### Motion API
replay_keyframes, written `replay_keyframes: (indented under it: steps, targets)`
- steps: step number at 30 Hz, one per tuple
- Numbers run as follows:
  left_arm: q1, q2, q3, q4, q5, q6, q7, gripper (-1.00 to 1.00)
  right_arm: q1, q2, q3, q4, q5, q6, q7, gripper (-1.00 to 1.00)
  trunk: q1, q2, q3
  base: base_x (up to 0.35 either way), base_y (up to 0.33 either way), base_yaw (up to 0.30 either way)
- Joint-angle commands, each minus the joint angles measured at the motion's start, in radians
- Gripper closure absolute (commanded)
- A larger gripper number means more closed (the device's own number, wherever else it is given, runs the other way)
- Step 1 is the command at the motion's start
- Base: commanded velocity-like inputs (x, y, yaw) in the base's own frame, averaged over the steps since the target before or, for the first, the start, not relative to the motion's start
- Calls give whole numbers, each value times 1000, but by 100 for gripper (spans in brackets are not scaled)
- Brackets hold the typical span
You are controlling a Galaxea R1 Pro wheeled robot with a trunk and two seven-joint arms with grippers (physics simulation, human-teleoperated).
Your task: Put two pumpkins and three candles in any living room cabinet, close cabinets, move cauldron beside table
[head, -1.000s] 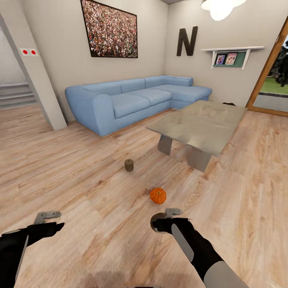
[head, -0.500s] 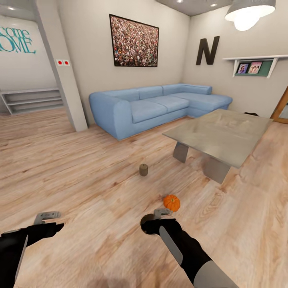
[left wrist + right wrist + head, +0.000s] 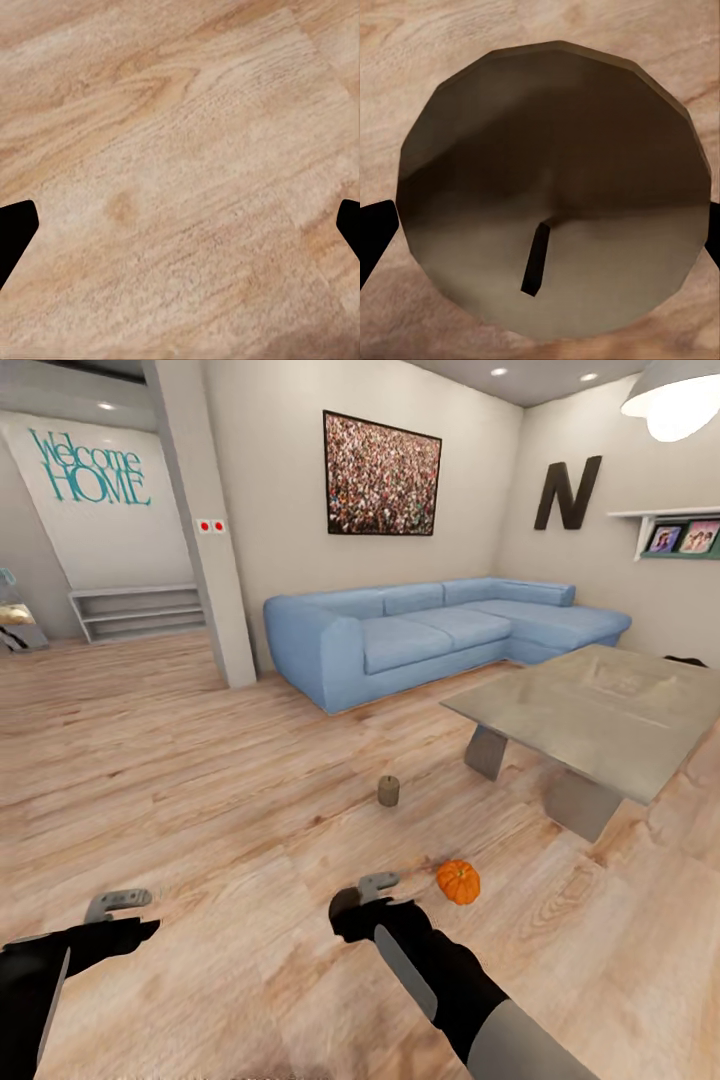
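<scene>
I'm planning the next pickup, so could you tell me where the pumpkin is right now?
In the head view the pumpkin lies on the wood floor just right of the right pincer, nearer than the candle and the table.

Both arms are glossy black with a pale grey strip along the forearm. The right arm (image 3: 440, 980) turns light grey near the elbow. Each ends in flat grey metal fingers (image 3: 118, 901).

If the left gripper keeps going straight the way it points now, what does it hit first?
Bare wood floor, as far as the left wrist view shows. The left gripper is open and empty; how far down is unclear.
</scene>
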Motion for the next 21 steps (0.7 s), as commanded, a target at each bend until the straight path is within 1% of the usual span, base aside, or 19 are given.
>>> replay_keyframes:
  steps: [1,6,8,9,10,13,19,21]
  targets:
    - [-1,0,2,-1,-10,3,-10,-100,-1,1,6,-1,-9,2,-10,100,0,0,-2,106,67,226]
    - [-1,0,3,2,-11,9,-10,-100,0,2,13,-1,-9,0,-10,100,0,0,-7,193,142,220]
    - [-1,0,3,4,-11,12,-10,-100,0,2,23,-1,-9,-1,-10,100,0,0,-9,241,186,164]
    - [-1,0,3,5,-11,13,-10,-100,0,2,36,-1,-9,-2,-10,100,0,0,-10,247,193,115]
    - [-1,1,3,6,-12,13,-10,-100,0,2,48,-1,-11,-3,-9,100,0,0,-10,250,196,74]
    - [-1,1,3,7,-13,14,-10,-100,0,2,63,-2,-16,-8,-5,100,0,0,-11,253,198,40]
    - [-1,1,3,9,-16,13,-9,-100,0,2,69,-4,-19,-11,-1,100,0,0,-11,255,204,15]
    - [-1,1,3,11,-16,13,-8,-100,0,2,69,-4,-19,-12,-1,100,0,0,-11,242,238,138]
